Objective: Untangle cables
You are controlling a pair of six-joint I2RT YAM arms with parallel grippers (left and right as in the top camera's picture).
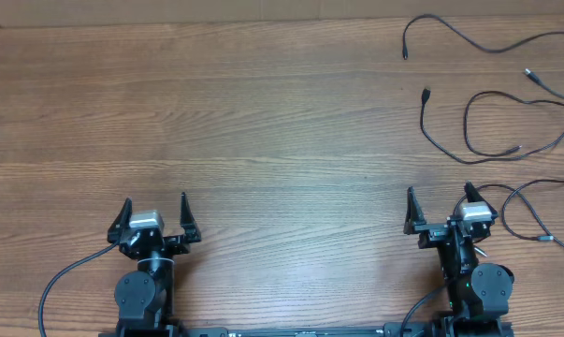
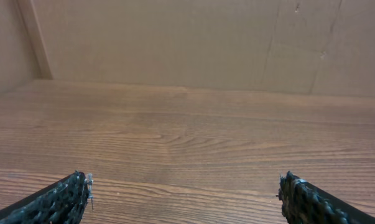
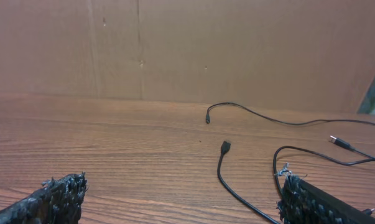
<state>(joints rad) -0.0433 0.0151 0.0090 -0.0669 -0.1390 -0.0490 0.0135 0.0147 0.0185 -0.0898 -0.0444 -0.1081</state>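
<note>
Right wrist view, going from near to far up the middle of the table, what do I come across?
right end effector, open → nearer black plug → farther black plug → back wall

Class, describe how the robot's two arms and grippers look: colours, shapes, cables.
Both arms are black with round joints. The left gripper and right gripper each have two pointed, rough-textured black fingers and a silver-grey block behind them. A black cable loops off the left arm.
</note>
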